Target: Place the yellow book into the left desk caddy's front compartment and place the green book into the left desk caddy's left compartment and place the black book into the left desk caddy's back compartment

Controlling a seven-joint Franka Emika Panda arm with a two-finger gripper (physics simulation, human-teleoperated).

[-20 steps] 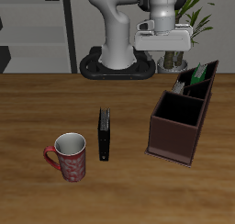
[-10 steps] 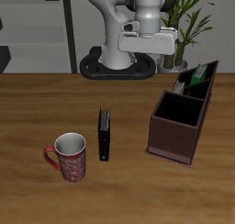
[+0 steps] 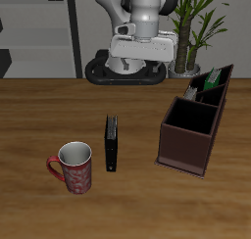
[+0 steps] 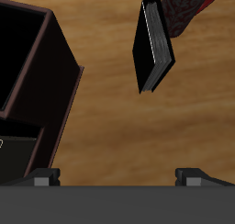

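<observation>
Wooden tabletop [image 3: 39, 116]: thin black book [image 3: 113, 143] standing upright between patterned red mug [image 3: 73, 168] and dark maroon-brown left desk caddy [image 3: 188, 145]; bright green book [image 3: 207, 81] inside caddy. Gripper [image 4: 117, 175] raised above, fingers apart, empty.

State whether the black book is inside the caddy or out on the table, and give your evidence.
Out. The black book stands on the bare table, between the mug and the left desk caddy, touching neither.

I can read no text anywhere. The green book [image 3: 207, 82] carries small white marks, and the mug [image 3: 74, 167] a red pattern, both too small to make out.
</observation>
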